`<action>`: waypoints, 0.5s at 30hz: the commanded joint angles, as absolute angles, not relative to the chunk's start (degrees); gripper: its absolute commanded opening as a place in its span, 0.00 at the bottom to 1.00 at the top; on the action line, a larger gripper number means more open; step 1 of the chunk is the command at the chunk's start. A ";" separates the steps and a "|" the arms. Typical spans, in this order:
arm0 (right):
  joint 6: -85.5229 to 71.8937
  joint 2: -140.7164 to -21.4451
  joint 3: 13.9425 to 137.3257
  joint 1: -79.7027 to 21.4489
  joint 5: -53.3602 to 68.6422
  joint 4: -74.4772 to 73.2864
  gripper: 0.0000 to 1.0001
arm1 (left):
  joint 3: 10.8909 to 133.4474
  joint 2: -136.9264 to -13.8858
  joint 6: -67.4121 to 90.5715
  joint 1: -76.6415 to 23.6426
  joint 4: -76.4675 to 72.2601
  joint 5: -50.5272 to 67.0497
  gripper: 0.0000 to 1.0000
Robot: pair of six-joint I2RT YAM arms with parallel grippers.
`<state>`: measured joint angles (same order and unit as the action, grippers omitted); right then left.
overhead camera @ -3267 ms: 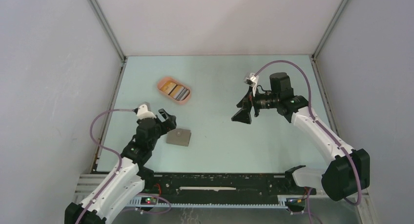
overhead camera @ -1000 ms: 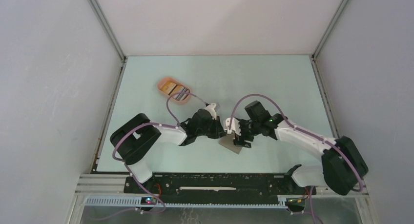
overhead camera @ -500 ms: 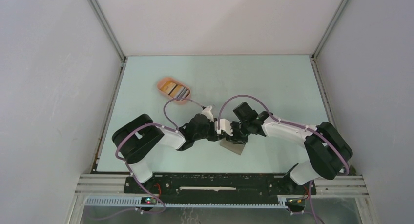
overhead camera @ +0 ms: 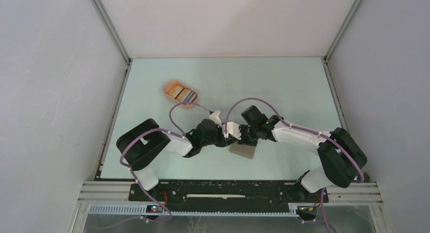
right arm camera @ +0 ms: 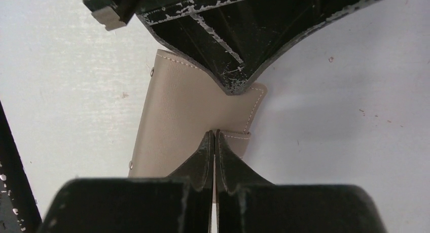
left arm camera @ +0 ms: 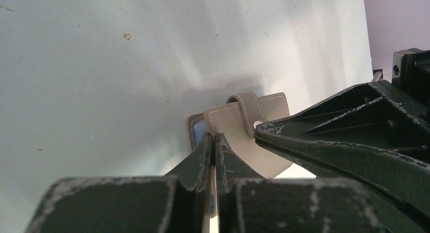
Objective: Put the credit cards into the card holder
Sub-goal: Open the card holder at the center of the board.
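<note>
The small flat grey-beige folding card holder (overhead camera: 243, 152) is sitting on the pale green table (overhead camera: 284, 80), near the middle and toward the near edge, with both arms meeting over its far-left edge. The left gripper (left arm camera: 213, 141) is reaching in from the left. Its fingers are pressed together and pinching a thin edge of the card holder, a sliver of the beige material showing between them. The right gripper (right arm camera: 214, 136) is coming in from the right, with its fingers likewise squeezed together and nipping the card holder beside the small stitched tab (left arm camera: 247, 110). The two sets of fingertips are almost touching each other (in each wrist view the other arm's black, scuffed finger is filling much of the frame). A blue-grey inner layer is peeking out under the beige flap in the left wrist view. Whether the card holder is lying fully flat is hard to tell.

The credit cards (overhead camera: 183, 95), one yellow-orange and the others dark with pale stripes, are lying in the peach-orange oval tray (overhead camera: 170, 86), well apart from the card holder on the far left of the table.
</note>
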<state>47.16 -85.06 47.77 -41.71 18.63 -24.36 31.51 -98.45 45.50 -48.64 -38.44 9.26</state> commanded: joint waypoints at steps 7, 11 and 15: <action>44.28 -81.12 49.89 -37.56 14.76 -23.24 0.00 | 29.42 -95.39 40.62 -48.41 -32.96 6.33 0.00; 42.13 -81.36 50.55 -35.49 14.75 -23.20 0.00 | 30.01 -95.14 39.06 -47.96 -31.60 6.18 0.00; 39.22 -81.91 51.84 -33.96 16.79 -24.07 0.00 | 30.78 -94.80 37.69 -47.48 -31.27 7.33 0.00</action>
